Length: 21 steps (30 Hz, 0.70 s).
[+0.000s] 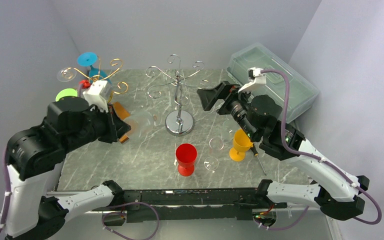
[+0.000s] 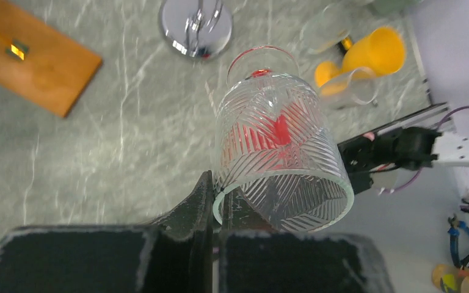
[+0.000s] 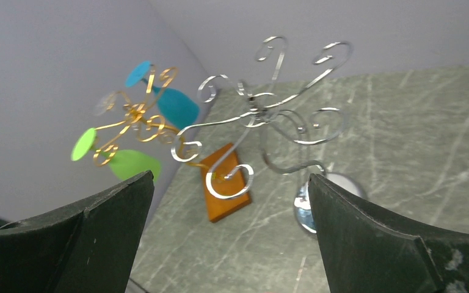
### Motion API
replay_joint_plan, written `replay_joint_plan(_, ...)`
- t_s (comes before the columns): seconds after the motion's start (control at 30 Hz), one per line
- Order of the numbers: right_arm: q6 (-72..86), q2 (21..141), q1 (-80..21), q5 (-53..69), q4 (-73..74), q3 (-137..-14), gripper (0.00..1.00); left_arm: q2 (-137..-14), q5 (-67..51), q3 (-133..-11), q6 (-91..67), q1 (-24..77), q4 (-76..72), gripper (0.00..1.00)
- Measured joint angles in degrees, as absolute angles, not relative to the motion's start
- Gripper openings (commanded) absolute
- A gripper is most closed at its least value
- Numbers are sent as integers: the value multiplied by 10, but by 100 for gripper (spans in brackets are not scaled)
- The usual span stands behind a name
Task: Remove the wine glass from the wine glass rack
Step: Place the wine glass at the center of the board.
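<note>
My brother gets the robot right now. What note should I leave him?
Left claw: shut on the clear wine glass, held off both racks, over the table.
Right claw: open, empty, facing the silver rack, which holds no glasses.
Gold rack, back left: a blue glass and a green glass hang there.
A red glass and a yellow glass stand on the table.
Done: the clear glass is off the rack.
Left: probably set it down upright.
</note>
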State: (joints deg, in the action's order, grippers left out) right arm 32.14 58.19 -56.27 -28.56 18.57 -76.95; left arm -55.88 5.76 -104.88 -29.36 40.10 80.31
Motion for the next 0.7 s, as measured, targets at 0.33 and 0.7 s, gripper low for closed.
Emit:
replay_joint_plan(0.33,332,597,-463,-206,236,-768,100,-576,59,-914,-339,401,863,0)
replay_joint_plan(0.7,340,604,-427,-157,263,-754,100,-692,25,-760,-345,401,762,0)
